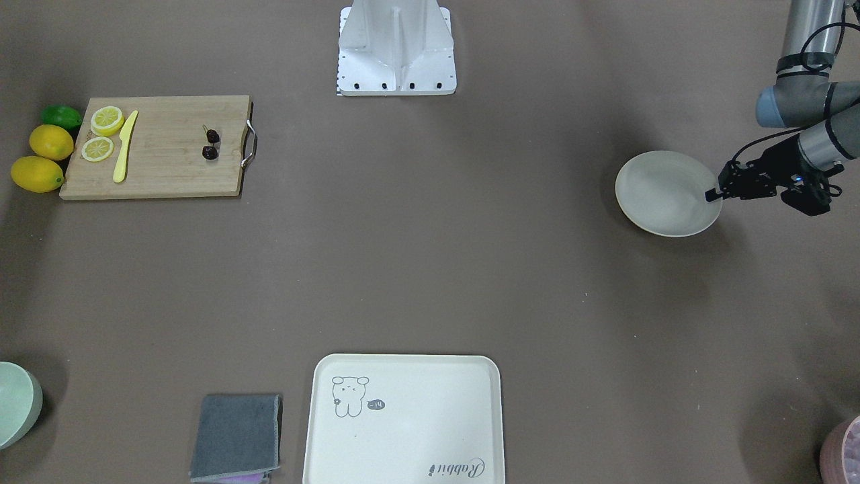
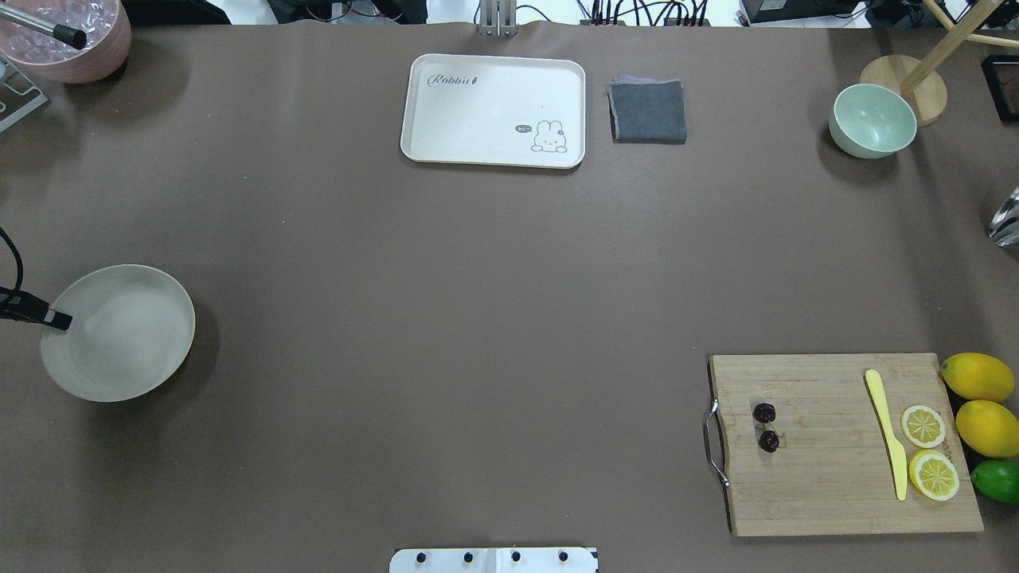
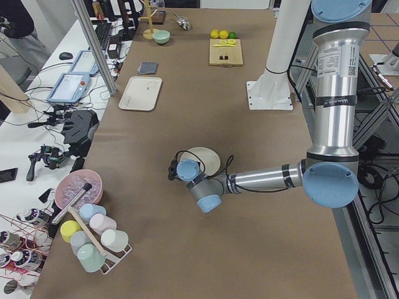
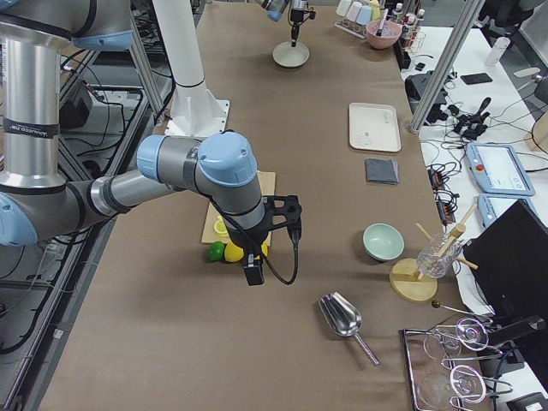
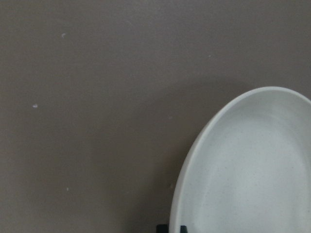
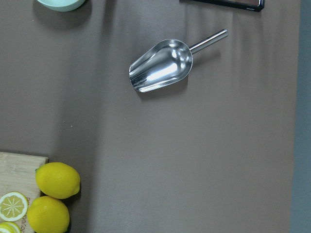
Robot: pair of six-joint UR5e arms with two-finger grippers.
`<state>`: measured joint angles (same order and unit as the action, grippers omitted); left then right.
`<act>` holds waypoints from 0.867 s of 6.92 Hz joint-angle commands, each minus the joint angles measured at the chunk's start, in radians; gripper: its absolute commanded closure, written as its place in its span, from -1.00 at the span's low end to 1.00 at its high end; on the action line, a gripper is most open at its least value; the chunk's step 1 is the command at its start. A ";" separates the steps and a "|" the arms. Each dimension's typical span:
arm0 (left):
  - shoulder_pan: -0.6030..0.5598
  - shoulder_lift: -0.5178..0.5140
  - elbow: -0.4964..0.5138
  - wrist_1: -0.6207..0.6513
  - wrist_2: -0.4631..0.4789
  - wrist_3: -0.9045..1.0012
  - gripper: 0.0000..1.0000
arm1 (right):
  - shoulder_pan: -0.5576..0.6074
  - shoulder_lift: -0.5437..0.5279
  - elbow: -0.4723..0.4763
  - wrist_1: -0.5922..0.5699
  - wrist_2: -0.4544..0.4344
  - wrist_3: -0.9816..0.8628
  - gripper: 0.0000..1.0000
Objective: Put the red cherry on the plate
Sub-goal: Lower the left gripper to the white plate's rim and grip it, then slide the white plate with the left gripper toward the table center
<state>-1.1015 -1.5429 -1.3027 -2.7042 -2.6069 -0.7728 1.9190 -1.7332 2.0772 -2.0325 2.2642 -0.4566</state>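
Right, near row first: the cutting board sits on the robot's right side of the surface. On it, near the handle end, lies the red cherry, one pair of two dark fruits on joined stems, untouched. The same board carries one yellow knife and two lemon slices. Just off its outer end are two whole lemons and one lime. The right gripper hangs above the surface beyond that end; its opening can't be told.

Mid-depth, far on the robot's left, is one plate, empty. The left gripper is at its outer rim, fingers narrow across the edge, which reads as a pinch on the plate. Likely reason: cherry and plate are well apart on opposite sides, so the plate must come inward first.

Far row: one rabbit tray, one grey cloth, one green bowl.
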 commanded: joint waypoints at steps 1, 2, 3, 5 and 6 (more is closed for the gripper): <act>-0.047 -0.028 -0.004 0.042 -0.076 -0.002 1.00 | 0.006 0.000 0.006 0.000 0.000 -0.001 -1.00; -0.055 -0.066 -0.007 0.087 -0.094 -0.006 1.00 | 0.006 -0.005 0.007 0.000 0.000 -0.001 -1.00; -0.057 -0.129 -0.019 0.171 -0.101 -0.010 1.00 | 0.006 -0.014 0.014 0.000 0.000 -0.001 -1.00; -0.049 -0.268 -0.036 0.199 -0.105 -0.209 1.00 | 0.008 -0.023 0.021 0.000 0.000 0.001 -1.00; -0.022 -0.346 -0.050 0.195 -0.098 -0.337 1.00 | 0.008 -0.022 0.021 0.000 0.000 0.001 -1.00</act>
<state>-1.1455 -1.7992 -1.3399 -2.5118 -2.7071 -0.9680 1.9264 -1.7538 2.0968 -2.0325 2.2641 -0.4561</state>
